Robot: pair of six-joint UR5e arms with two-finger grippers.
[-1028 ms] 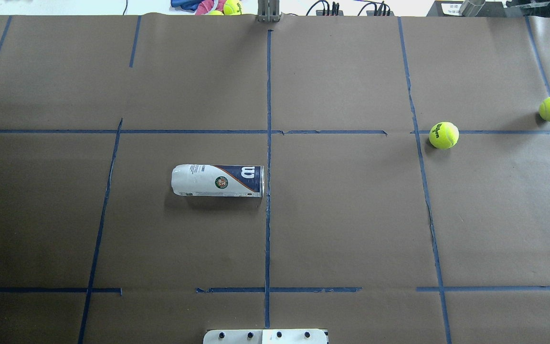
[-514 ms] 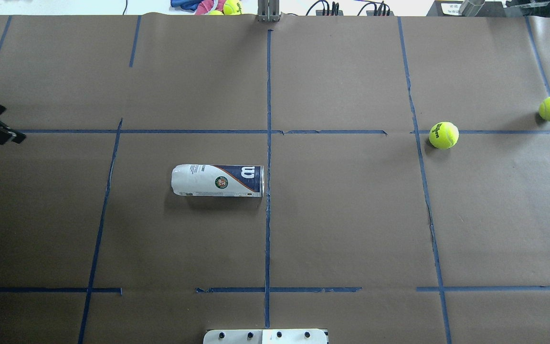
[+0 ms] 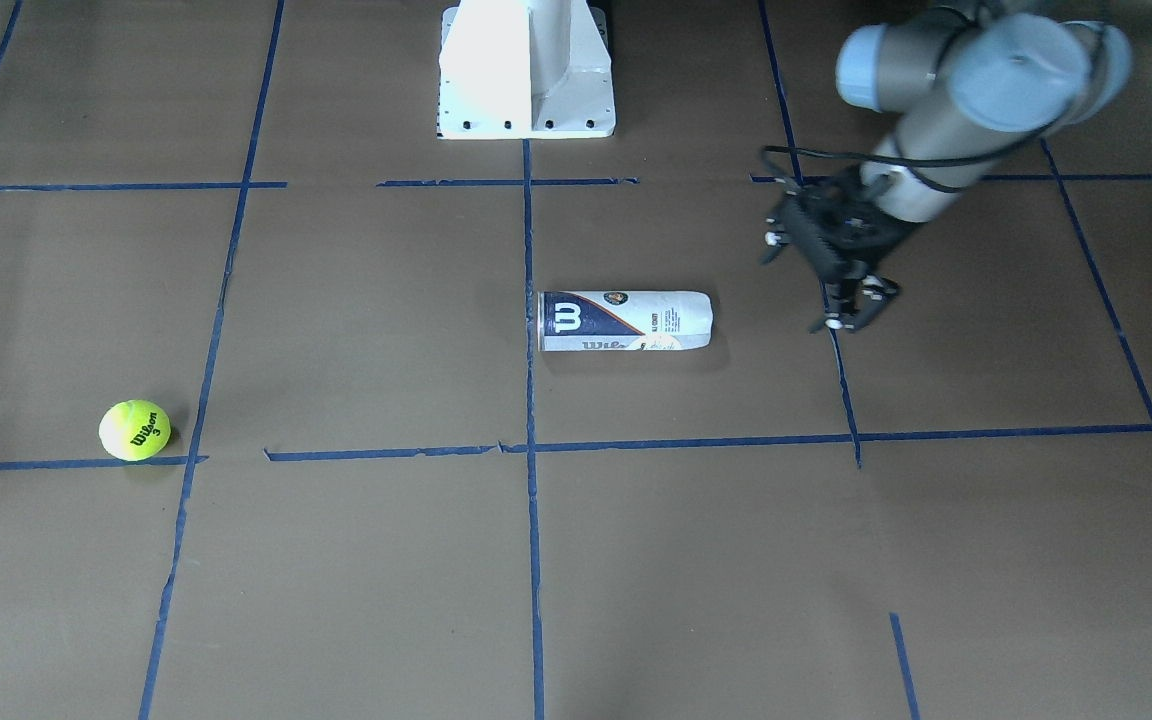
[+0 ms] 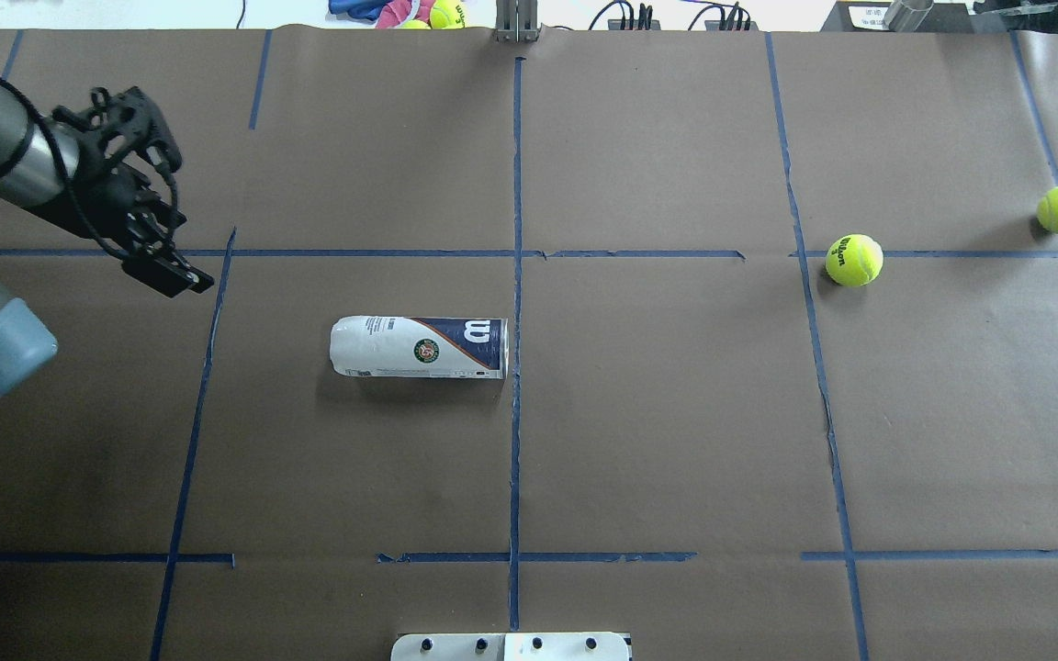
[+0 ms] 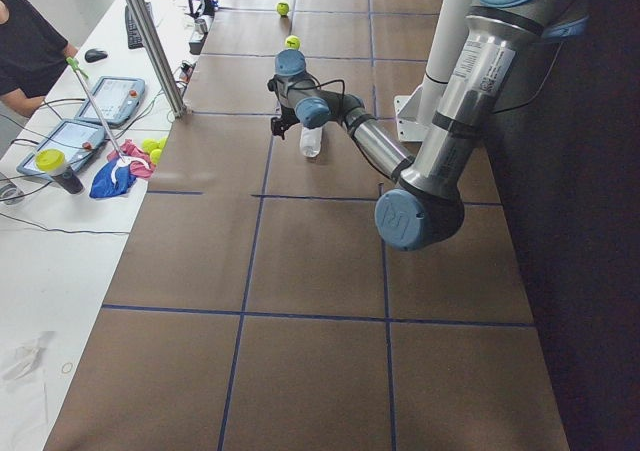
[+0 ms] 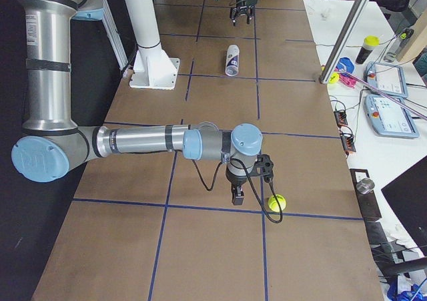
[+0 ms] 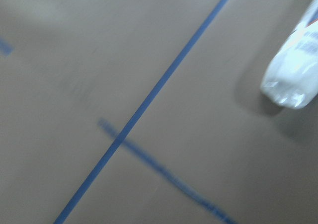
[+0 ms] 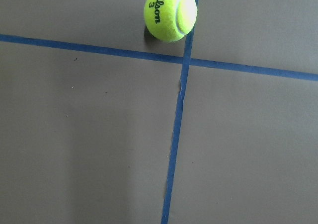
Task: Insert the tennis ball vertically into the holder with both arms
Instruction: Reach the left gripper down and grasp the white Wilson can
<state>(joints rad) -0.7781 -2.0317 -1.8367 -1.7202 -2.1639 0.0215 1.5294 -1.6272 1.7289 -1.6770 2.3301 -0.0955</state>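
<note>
Sideways white-and-navy plastic can point(image 4: 419, 347); left gripper point(image 4: 171, 271) gapes empty at its ten o'clock. By fuzzy yellow-green ball point(image 6: 277, 203), right gripper point(image 6: 239, 195) wide open

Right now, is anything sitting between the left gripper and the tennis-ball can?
Nothing visible. Between the left gripper and the can, which lies on its side, there is only bare brown paper and a flat blue tape line.

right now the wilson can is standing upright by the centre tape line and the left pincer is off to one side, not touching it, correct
No: the can lies on its side, not upright, as the overhead exterior view shows. The rest holds: it is by the centre tape line, and the left pincer is off to one side, not touching it.
</note>
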